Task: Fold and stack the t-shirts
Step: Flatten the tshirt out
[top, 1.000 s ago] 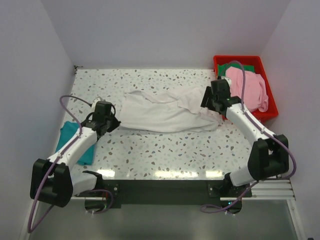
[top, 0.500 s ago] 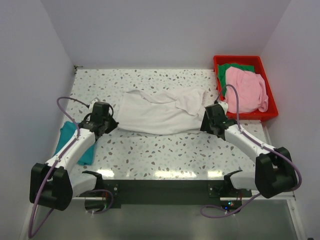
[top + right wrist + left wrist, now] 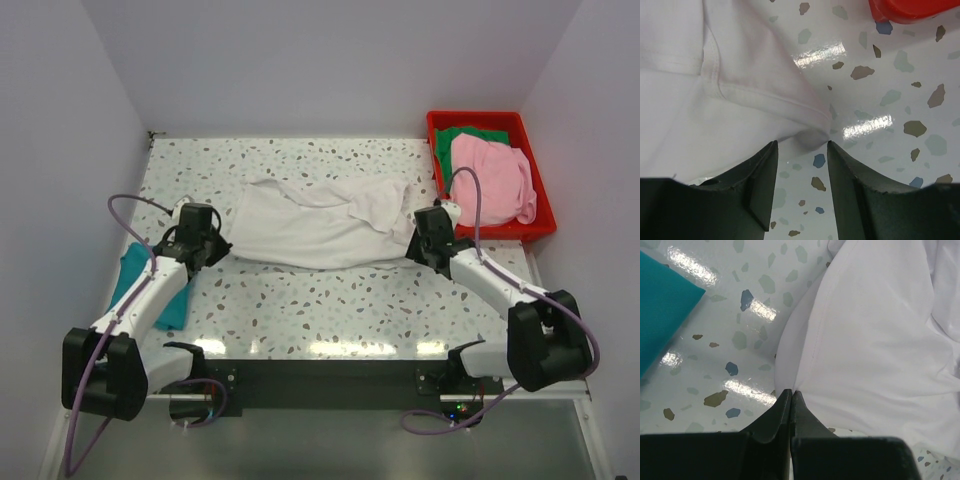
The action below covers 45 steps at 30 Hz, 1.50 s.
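Observation:
An off-white t-shirt [image 3: 320,220] lies spread and wrinkled across the middle of the table. My left gripper [image 3: 214,250] is shut on its left near edge, and the cloth runs into the closed tips in the left wrist view [image 3: 791,391]. My right gripper [image 3: 420,246] is open at the shirt's right near corner. In the right wrist view [image 3: 801,144] that hemmed corner [image 3: 810,136] lies just between the two fingertips. A folded teal t-shirt [image 3: 135,280] lies at the left table edge. A pink t-shirt [image 3: 490,178] and a green one [image 3: 468,133] lie in the bin.
The red plastic bin [image 3: 480,116] stands at the back right corner, and its near corner shows in the right wrist view [image 3: 910,10]. Grey walls close in the table at the back and on both sides. The teal t-shirt [image 3: 660,305] lies close to the left of my left gripper.
My right arm has swung from beside the bin down to the shirt's right near corner. My left gripper has shifted a little to the left with the shirt's edge in it.

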Each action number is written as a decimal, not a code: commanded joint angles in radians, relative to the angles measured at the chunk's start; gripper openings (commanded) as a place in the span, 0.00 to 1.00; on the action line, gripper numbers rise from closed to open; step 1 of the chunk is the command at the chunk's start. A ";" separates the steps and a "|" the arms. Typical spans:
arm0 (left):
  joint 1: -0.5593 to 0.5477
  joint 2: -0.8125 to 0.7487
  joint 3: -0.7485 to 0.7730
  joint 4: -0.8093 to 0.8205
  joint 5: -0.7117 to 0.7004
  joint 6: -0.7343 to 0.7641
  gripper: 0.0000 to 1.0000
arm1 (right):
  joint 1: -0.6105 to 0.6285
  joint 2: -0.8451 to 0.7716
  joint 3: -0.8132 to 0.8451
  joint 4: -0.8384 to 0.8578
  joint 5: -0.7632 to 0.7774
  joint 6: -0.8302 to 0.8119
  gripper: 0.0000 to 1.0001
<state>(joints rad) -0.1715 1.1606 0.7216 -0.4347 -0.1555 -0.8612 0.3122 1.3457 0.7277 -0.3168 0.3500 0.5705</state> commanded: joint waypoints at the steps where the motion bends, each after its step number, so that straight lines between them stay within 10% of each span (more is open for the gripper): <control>1: 0.024 -0.016 0.021 0.020 0.014 0.033 0.00 | -0.002 -0.057 -0.019 0.042 0.023 0.026 0.48; 24: 0.041 0.040 0.048 0.048 0.043 0.051 0.00 | -0.001 0.104 -0.021 0.173 0.000 0.057 0.48; 29: 0.043 0.047 0.064 0.045 0.042 0.065 0.00 | -0.002 0.122 0.019 0.147 0.009 0.052 0.12; 31: 0.043 0.044 0.078 0.039 0.048 0.073 0.00 | -0.001 0.070 0.033 0.110 0.007 0.046 0.00; 45: 0.043 -0.185 0.278 -0.096 0.030 0.166 0.00 | -0.002 -0.421 0.346 -0.241 -0.074 -0.009 0.00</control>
<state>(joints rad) -0.1375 1.0641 0.8692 -0.4934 -0.1017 -0.7376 0.3122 0.9916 0.9554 -0.4702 0.3004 0.5812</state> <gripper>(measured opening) 0.018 0.022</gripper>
